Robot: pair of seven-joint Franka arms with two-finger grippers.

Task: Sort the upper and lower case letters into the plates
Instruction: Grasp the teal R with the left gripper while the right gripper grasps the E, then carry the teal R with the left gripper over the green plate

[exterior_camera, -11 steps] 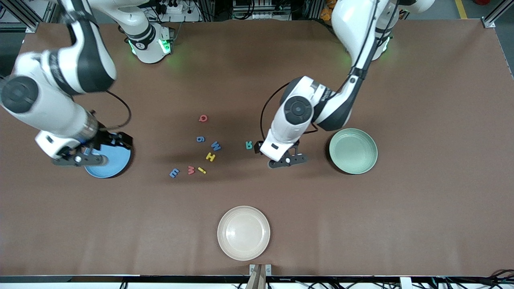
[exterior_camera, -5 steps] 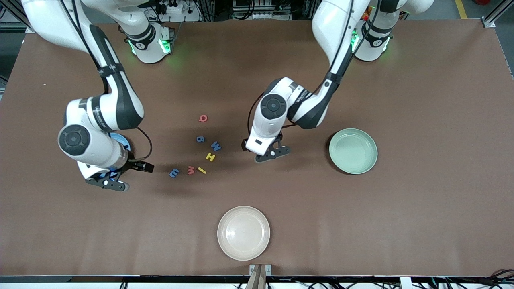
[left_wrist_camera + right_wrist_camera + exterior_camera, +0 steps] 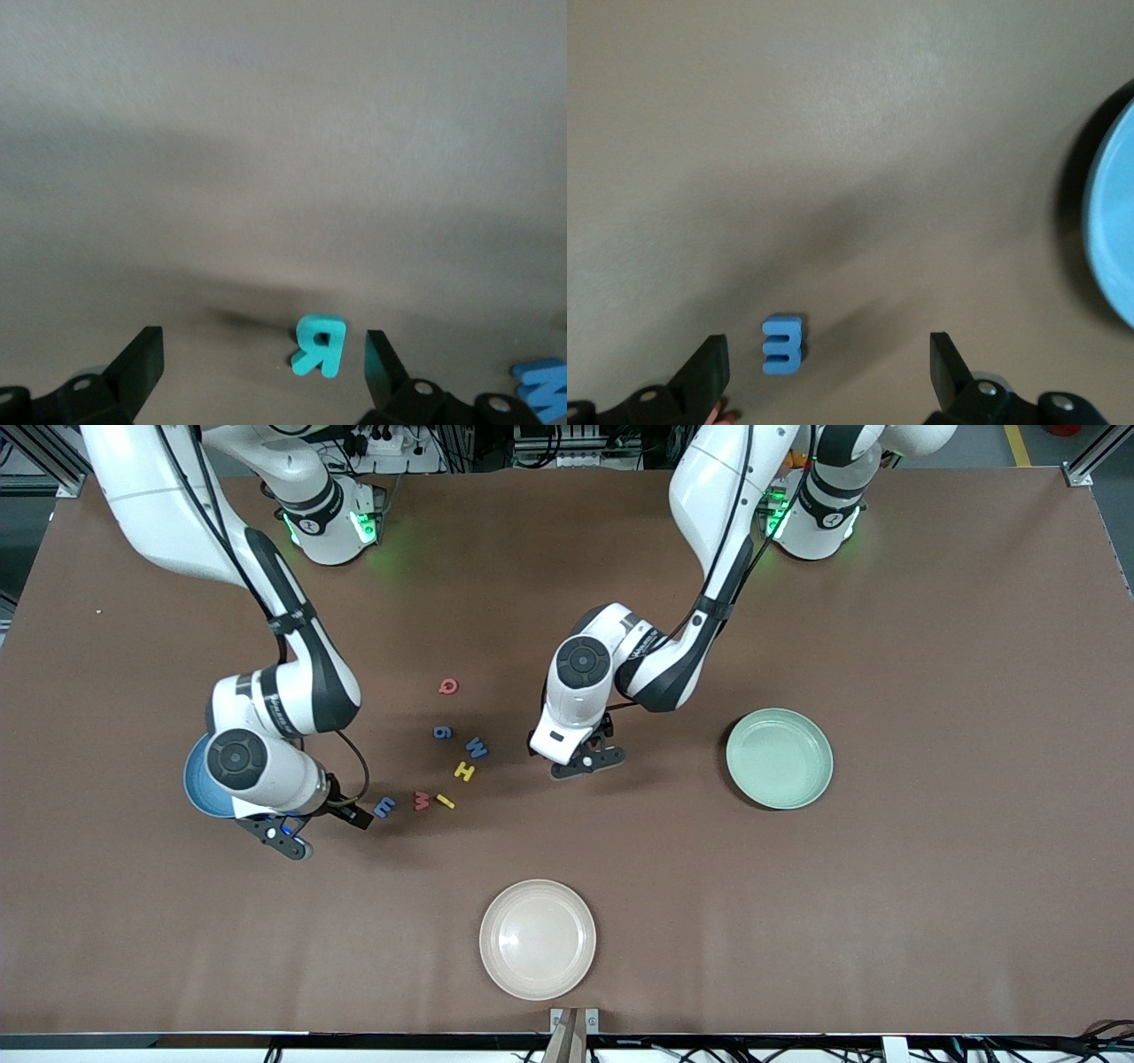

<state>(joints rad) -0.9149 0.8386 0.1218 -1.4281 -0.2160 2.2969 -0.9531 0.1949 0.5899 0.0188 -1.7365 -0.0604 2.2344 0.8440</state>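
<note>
Brown table: yellow bar letter lies flat, slanted.

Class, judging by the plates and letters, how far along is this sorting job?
Done: nothing; mint plate and blue plate look empty. In hand: open left pincer over the teal R; open right pincer over the blue letter. Left: every visible letter.

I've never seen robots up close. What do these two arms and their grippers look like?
Both arms are glossy white with black joint bands, round dark caps and thin black cables looping alongside. Green lights glow at their bases. The left gripper and right gripper are black, each with two flat fingers.
</note>
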